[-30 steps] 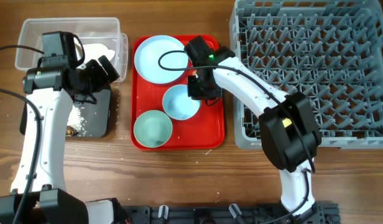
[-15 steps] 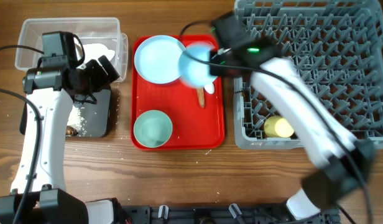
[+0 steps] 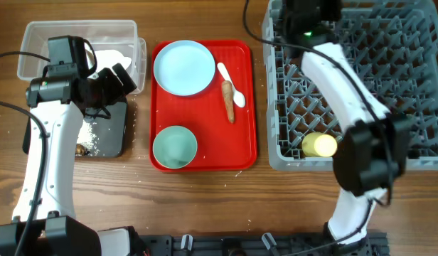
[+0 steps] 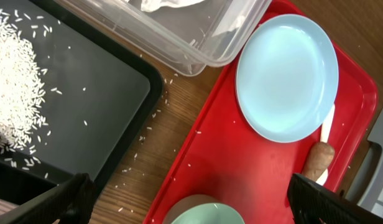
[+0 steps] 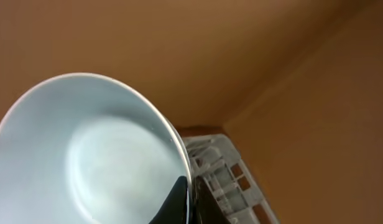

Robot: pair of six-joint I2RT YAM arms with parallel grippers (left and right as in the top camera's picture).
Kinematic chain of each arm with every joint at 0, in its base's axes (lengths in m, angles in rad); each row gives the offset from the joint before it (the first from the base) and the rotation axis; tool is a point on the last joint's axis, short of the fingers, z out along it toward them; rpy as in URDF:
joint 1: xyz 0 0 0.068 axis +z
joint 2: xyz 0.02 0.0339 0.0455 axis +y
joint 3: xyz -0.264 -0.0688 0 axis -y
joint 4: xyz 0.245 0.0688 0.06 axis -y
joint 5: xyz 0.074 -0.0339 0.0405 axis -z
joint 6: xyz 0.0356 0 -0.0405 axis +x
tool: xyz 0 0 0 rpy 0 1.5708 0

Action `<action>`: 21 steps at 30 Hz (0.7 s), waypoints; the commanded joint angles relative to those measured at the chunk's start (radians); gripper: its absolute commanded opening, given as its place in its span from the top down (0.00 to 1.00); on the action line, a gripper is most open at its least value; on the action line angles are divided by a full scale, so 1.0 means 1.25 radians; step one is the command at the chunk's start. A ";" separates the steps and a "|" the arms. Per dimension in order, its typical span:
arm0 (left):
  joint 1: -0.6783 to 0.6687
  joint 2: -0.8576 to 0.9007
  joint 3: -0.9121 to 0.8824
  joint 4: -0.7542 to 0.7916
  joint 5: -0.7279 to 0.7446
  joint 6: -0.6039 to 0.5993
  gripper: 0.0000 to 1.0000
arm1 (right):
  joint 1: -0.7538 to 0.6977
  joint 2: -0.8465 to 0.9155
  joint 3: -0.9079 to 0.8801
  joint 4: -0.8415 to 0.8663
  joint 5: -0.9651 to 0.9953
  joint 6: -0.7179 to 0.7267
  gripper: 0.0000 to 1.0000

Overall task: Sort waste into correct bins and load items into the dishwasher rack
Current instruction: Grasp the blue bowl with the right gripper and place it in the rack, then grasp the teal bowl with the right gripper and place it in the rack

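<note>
My right gripper (image 3: 309, 13) is over the far left part of the grey dishwasher rack (image 3: 390, 85). In the right wrist view it (image 5: 186, 199) is shut on the rim of a pale blue bowl (image 5: 92, 155), above the rack's corner (image 5: 224, 169). A yellow cup (image 3: 320, 145) lies in the rack. The pale blue plate (image 3: 183, 67), white spoon (image 3: 230, 82), brown food stick (image 3: 227, 102) and a bowl (image 3: 175, 146) lie on the red tray (image 3: 244, 142). My left gripper (image 3: 116, 80) is open and empty, between the clear tub (image 3: 77, 32) and the black tray (image 3: 111, 135).
The clear tub holds white tissue (image 3: 114, 55). The black tray holds rice (image 4: 17, 81) and a small brown lump (image 3: 80, 149). Loose rice grains lie on the wood (image 4: 151, 140) between the black tray and the red tray (image 4: 198, 155).
My right arm lifted a bowl off the red tray and swung it over to the rack's far left, uncovering the spoon and the food stick. The left arm has not moved.
</note>
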 commanded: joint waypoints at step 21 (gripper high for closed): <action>0.004 -0.014 0.010 0.000 0.004 -0.005 0.00 | 0.162 0.085 -0.011 -0.227 -0.073 -0.032 0.25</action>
